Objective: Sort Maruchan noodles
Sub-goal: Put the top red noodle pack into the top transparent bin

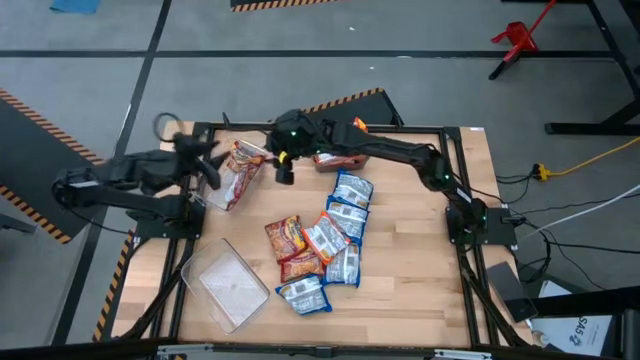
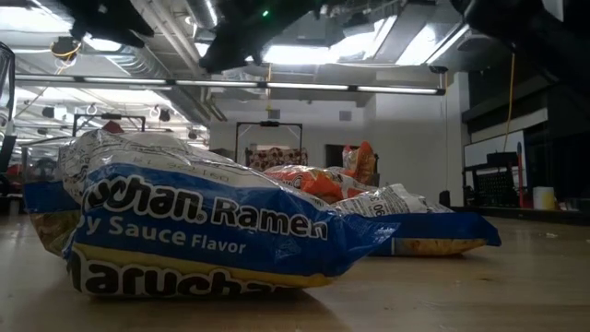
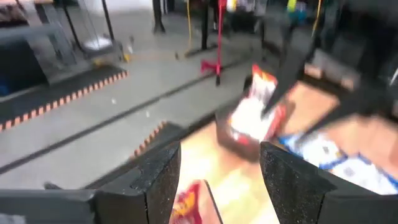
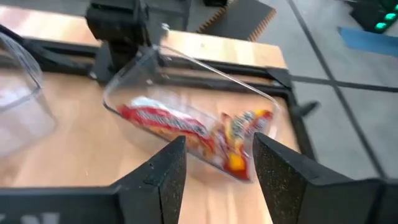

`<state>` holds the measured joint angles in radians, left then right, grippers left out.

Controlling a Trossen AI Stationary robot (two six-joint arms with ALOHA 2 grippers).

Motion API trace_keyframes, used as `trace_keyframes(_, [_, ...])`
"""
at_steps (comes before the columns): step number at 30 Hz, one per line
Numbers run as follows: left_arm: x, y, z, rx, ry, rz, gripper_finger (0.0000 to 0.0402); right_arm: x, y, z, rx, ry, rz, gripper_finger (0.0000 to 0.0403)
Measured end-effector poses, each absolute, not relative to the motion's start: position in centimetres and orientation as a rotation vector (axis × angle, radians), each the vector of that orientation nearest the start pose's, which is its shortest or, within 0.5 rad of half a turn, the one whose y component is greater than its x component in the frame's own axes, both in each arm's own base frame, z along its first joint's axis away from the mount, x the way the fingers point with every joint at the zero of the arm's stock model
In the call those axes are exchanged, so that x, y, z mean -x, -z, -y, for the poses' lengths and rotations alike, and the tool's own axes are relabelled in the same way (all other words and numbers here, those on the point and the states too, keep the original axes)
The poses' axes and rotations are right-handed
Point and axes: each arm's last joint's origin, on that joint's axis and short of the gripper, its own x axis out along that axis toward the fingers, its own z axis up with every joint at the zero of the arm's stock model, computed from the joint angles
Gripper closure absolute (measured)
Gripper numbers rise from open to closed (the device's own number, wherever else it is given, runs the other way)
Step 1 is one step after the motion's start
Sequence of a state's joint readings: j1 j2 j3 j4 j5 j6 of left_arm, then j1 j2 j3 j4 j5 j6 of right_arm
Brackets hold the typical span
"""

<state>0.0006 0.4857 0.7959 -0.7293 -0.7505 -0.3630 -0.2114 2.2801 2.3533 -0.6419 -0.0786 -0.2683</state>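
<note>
Several Maruchan noodles packets, blue-and-white and orange, lie in a loose pile [image 1: 322, 245] at mid-table; one blue packet [image 2: 203, 231] fills the low view. A clear bin [image 1: 236, 172] at the far left holds red-orange packets [image 4: 186, 127]. A second bin [image 1: 330, 157] at the far middle also holds packets [image 3: 252, 118]. My right gripper [image 1: 284, 170] hangs open just right of the far-left bin, with nothing between its fingers [image 4: 217, 138]. My left gripper [image 1: 212, 172] is open above that bin's left side, and its fingers [image 3: 219, 149] are empty. My left gripper is moving in the air well above the far-left bin's left rim [image 1: 215, 178]. It does not touch the rim, and nothing lies between its fingers.
An empty clear bin [image 1: 232, 285] lies at the near left, also seen in the right wrist view [image 4: 18, 81]. A black frame rail [image 1: 330, 128] runs around the table. Bare wood shows at the near right [image 1: 410, 290].
</note>
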Motion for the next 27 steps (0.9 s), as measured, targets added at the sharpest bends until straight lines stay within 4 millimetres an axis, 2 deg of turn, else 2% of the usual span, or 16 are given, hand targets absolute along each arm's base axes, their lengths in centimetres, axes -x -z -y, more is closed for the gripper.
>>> trace_keyframes(5, [-11.0,-30.2,-2.2,0.268,-0.801,-0.472,0.0189,-47.4,-35.7,10.8,0.214,0.121,-0.654,0.0232])
trace_keyframes(9, [-11.8,-29.0,-2.7,0.394,-0.800,-0.592,0.0189,-45.1,-38.0,10.8,0.214,0.143,-0.675,0.0233])
trace_keyframes(12, [-12.1,-28.6,-3.4,0.455,-0.847,-0.609,0.0189,-44.1,-39.1,10.8,0.211,0.149,-0.681,0.0233])
trace_keyframes(17, [-12.4,-28.2,-4.7,0.576,-0.913,-0.620,0.0189,-43.0,-40.0,10.4,0.208,0.144,-0.698,0.0233])
trace_keyframes(20, [-12.6,-27.8,-5.4,0.644,-0.894,-0.661,0.0189,-42.8,-39.7,10.4,0.202,0.136,-0.734,0.0233])
trace_keyframes(27, [-13.8,-26.7,-6.6,0.684,-0.898,-0.766,0.0189,-42.3,-39.4,10.2,0.194,0.127,-0.788,0.0233])
